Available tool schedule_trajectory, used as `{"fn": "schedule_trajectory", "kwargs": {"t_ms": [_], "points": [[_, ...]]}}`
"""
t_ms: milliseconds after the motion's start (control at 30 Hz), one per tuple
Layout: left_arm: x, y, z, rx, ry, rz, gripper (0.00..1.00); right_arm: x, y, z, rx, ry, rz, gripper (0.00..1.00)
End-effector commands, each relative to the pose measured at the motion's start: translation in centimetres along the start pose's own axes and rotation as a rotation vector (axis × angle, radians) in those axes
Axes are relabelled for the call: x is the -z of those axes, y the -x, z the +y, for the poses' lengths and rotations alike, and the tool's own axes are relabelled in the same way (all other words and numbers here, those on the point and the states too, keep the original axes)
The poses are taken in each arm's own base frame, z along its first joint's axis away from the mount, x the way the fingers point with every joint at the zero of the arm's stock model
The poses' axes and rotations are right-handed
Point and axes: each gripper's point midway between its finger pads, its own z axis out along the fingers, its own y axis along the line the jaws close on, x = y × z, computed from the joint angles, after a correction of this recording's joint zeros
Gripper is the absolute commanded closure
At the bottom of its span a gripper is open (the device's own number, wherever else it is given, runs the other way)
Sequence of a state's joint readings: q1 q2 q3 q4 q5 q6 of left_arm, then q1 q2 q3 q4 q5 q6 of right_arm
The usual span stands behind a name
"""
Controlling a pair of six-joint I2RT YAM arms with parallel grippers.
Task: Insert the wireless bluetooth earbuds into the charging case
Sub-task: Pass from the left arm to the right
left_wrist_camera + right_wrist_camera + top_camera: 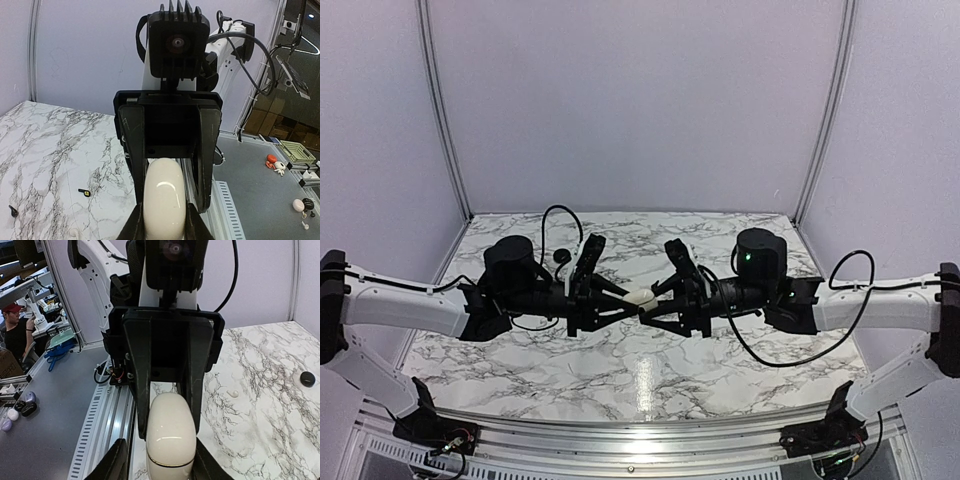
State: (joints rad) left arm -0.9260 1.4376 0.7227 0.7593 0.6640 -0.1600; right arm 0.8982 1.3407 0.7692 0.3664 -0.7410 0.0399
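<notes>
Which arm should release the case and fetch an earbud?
Left, likely. Left claw is shut on the charging case; right claw is part open around it. The right wrist view, facing the left arm, shows an earbud on the table beyond the case, on the left arm's side.

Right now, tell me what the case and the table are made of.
Case: likely hard plastic, glossy cream. Sharp light highlights and a thin seam line suggest a moulded shell.
Table: marble-patterned with a polished finish, since it mirrors the overhead light. Real stone or printed laminate, I cannot tell.
</notes>
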Motion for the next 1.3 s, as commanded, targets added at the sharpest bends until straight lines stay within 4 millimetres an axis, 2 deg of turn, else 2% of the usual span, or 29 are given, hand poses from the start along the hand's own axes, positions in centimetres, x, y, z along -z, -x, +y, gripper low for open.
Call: {"fn": "schedule_trajectory", "kwargs": {"t_ms": [0,100,267,400,500,733,1033,1167,1267], "points": [[0.5,2.9,-0.5,-0.053,-0.001,-0.084,1.0,0.3,1.3,0.7,0.018,0.024,-0.043,0.6],[0.5,2.9,-0.7,-0.05,-0.007,-0.086,1.0,0.3,1.3,0.7,0.011,0.028,-0.045,0.62],[0.7,3.2,-0.9,-0.053,-0.009,-0.094,1.0,0.2,0.8,0.4,-0.003,0.024,-0.05,0.57],[0.8,3.2,-0.9,-0.05,-0.009,-0.097,1.0,0.2,0.8,0.2,-0.007,0.019,-0.05,0.6],[0.7,3.0,-0.9,-0.045,-0.011,-0.091,1.0,0.2,1.1,0.3,0.0,0.021,-0.056,0.63],[0.6,2.8,-0.7,-0.041,-0.011,-0.088,1.0,0.3,1.8,0.4,0.015,0.022,-0.07,0.61],[0.3,2.7,-0.6,-0.031,-0.019,-0.083,1.0,0.2,2.1,0.4,0.018,0.028,-0.075,0.67],[0.2,2.6,-0.6,-0.032,-0.019,-0.081,1.0,0.2,2.1,0.4,0.021,0.028,-0.075,0.72],[0.2,2.6,-0.5,-0.029,-0.02,-0.08,1.0,0.2,2.2,0.4,0.02,0.028,-0.078,0.71]]}}
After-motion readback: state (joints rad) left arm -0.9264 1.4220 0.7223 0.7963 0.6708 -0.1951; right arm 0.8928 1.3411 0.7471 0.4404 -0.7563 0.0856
